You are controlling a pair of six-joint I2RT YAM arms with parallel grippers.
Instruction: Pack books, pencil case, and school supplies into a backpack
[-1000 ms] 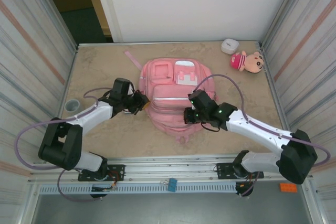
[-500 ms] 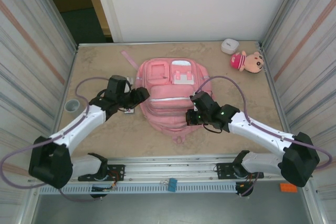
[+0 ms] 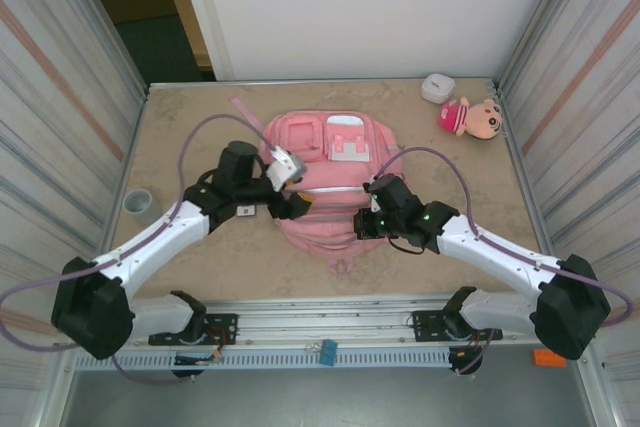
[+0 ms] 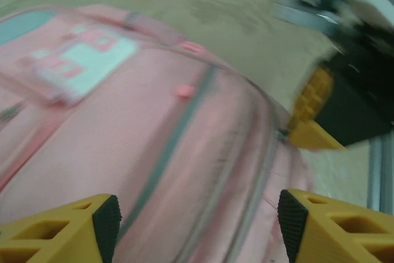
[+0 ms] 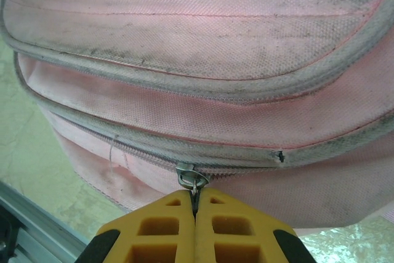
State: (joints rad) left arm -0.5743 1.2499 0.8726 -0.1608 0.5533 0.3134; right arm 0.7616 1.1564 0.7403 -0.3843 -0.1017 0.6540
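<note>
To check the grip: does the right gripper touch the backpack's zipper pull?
Touching. The right wrist view shows the right gripper shut on the zipper pull of the backpack.

The yellow fingers point(image 5: 154, 229) are pressed together, pinching the metal zip pull point(image 5: 192, 178) at their tips. Just beyond the tips runs the zip point(image 5: 123, 147) of the pink backpack point(image 5: 203, 41), with its grey-piped pockets stacked farther ahead. Left of the fingers, pale tabletop point(image 5: 31, 146) lies beside the bag's edge.
</note>
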